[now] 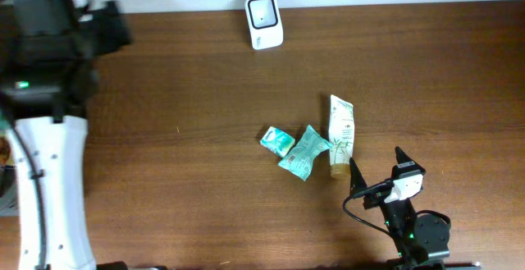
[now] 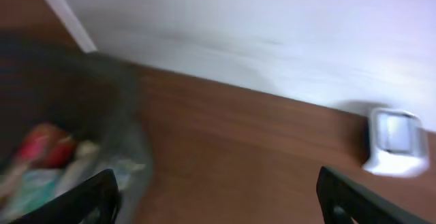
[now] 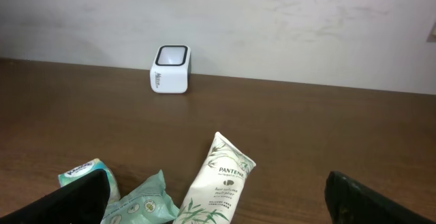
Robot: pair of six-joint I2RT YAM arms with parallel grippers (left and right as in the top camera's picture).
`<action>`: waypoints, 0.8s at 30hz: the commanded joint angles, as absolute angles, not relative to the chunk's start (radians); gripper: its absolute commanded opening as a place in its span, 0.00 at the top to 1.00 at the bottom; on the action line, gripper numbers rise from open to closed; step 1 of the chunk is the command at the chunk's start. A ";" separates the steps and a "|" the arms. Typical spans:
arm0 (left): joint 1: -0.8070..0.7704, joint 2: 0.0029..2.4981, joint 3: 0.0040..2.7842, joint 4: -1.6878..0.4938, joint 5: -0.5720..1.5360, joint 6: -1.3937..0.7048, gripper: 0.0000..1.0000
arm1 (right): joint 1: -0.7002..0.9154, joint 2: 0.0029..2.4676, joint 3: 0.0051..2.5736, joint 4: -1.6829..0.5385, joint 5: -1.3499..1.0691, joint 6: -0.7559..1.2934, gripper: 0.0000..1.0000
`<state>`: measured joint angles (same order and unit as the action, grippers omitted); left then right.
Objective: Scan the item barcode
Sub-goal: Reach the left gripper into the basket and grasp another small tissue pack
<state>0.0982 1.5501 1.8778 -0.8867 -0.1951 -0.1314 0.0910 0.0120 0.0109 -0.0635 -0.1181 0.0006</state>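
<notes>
A white barcode scanner (image 1: 264, 21) stands at the table's far edge, also seen in the left wrist view (image 2: 395, 141) and the right wrist view (image 3: 170, 69). Three items lie mid-table: a white Pantene tube (image 1: 340, 135) (image 3: 216, 186), a teal pouch (image 1: 305, 152) (image 3: 139, 203) and a small teal packet (image 1: 278, 141) (image 3: 82, 173). My right gripper (image 1: 377, 162) (image 3: 221, 200) is open just in front of the tube, holding nothing. My left gripper (image 2: 218, 200) is open and empty above the table's far left; its view is blurred.
At the left of the left wrist view a dark container (image 2: 102, 115) holds several blurred packets. The white left arm (image 1: 49, 188) runs along the table's left side. A pale wall (image 3: 272, 20) rises behind the scanner.
</notes>
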 commanded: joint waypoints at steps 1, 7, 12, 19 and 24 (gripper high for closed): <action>0.260 1.543 1.886 -0.892 -0.206 -0.120 0.12 | 0.084 0.006 0.006 -0.067 -0.123 0.004 0.01; 0.443 1.549 1.885 -0.886 -0.206 -0.146 0.12 | 0.084 0.006 0.006 -0.067 -0.123 0.004 0.01; 0.589 1.666 1.885 -0.846 -0.203 -0.093 0.10 | 0.084 0.006 0.006 -0.067 -0.123 0.004 0.01; 0.634 1.882 1.885 -0.826 -0.207 0.150 0.14 | 0.084 0.006 0.006 -0.067 -0.123 0.004 0.01; 0.637 1.987 1.885 -0.797 -0.207 0.320 0.15 | 0.084 0.006 0.006 -0.067 -0.123 0.004 0.01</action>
<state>0.6281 1.9457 1.8778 -0.8154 -0.2012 0.1806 0.0910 0.0120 0.0109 -0.0631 -0.1181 -0.0002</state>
